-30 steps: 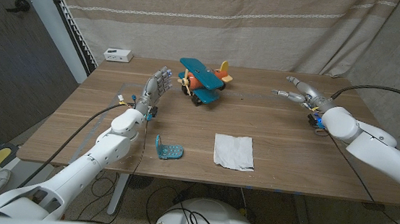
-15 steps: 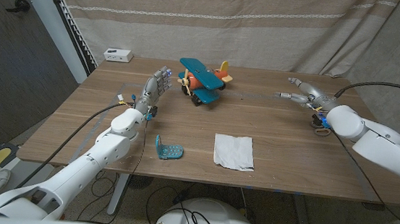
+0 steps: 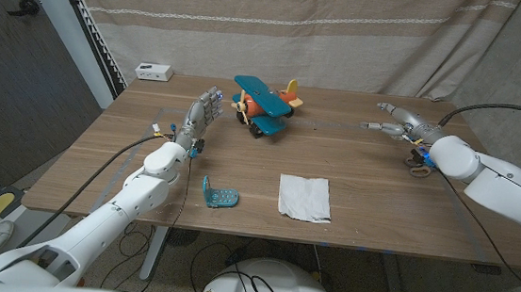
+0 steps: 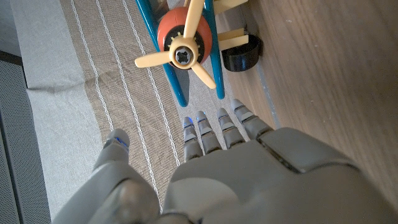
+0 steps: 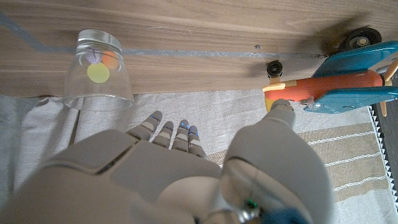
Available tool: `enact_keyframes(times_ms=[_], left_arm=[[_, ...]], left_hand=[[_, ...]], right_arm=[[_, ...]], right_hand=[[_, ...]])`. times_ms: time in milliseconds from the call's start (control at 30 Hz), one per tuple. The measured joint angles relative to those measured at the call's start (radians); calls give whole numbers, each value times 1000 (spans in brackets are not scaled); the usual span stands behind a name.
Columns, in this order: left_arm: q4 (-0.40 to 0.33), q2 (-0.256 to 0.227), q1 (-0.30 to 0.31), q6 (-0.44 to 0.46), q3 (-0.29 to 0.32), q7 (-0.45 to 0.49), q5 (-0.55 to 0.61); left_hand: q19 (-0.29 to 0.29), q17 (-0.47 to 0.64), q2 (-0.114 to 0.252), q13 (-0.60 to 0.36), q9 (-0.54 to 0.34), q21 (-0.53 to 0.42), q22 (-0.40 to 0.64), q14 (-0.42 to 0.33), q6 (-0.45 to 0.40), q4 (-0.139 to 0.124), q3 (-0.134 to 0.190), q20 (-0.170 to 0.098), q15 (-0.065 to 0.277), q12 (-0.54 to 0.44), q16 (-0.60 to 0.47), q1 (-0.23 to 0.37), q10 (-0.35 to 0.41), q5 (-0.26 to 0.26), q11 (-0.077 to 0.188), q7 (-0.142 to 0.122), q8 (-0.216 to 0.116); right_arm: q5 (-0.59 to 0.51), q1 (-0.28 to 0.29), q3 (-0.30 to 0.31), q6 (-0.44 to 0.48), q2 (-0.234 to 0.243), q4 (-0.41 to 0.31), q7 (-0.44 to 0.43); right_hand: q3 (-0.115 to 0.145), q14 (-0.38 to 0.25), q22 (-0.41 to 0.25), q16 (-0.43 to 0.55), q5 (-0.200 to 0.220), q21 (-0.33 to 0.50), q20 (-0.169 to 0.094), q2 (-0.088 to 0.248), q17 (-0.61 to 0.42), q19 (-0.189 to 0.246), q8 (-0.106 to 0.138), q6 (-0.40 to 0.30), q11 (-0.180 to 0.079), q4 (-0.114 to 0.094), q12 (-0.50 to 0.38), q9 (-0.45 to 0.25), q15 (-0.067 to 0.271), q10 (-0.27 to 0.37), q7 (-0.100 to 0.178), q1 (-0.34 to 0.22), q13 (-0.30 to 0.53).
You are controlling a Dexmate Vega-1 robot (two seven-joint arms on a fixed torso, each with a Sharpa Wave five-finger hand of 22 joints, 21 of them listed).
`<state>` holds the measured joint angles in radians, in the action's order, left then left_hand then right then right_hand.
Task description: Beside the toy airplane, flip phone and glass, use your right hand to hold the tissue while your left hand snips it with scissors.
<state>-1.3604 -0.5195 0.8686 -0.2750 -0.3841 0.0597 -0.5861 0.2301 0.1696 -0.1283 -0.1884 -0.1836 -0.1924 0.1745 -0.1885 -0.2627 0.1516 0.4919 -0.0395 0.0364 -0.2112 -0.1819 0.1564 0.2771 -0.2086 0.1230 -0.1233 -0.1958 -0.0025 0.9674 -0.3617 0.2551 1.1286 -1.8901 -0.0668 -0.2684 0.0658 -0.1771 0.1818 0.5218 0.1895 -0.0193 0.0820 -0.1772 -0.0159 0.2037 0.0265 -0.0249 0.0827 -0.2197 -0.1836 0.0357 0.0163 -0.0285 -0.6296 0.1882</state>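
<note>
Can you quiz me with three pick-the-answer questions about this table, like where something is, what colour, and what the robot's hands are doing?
1. Where does the tissue lie?
A. near the table's front edge, beside the flip phone
B. under the toy airplane
C. in the left hand

2. What colour are the airplane's wings?
A. pink
B. teal blue
C. black

3. What is the right hand holding?
A. the tissue
B. the glass
C. nothing

Answers: 1 A, the head view shows it flat by the phone. 2 B, both wings look teal. 3 C, its fingers are spread and empty.
</note>
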Motion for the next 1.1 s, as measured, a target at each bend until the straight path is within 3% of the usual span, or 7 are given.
enact_keyframes(times_ms=[133,767,1100], left_arm=[[-1,0,1,0,0,0,0],[11,11,1,-13,1,-15,-13],[8,12,11,-16,2,-14,-17]], left_hand=[[0,0,-3,0,0,0,0,-19,-5,0,0,0,1,-8,-4,2,20,0,11,5,-4],[0,0,-3,0,0,0,0,-19,-20,0,0,0,1,-8,-4,2,31,0,11,2,-4],[0,0,-3,0,0,0,0,-19,-23,0,0,0,1,-8,-4,2,42,0,11,6,-4]], right_arm=[[-4,0,0,3,7,-1,5],[-27,19,12,27,49,-22,13],[-27,55,35,25,68,-29,-12]], right_hand=[[0,0,0,0,0,0,2,5,0,-2,0,-5,-4,0,-2,0,0,4,5,-5,0],[0,-22,3,0,4,0,19,-4,0,-1,0,-13,-11,8,-7,0,1,11,9,-14,0],[-3,-53,2,8,4,8,3,0,0,29,4,-30,-25,11,-18,0,-4,43,16,-26,0]])
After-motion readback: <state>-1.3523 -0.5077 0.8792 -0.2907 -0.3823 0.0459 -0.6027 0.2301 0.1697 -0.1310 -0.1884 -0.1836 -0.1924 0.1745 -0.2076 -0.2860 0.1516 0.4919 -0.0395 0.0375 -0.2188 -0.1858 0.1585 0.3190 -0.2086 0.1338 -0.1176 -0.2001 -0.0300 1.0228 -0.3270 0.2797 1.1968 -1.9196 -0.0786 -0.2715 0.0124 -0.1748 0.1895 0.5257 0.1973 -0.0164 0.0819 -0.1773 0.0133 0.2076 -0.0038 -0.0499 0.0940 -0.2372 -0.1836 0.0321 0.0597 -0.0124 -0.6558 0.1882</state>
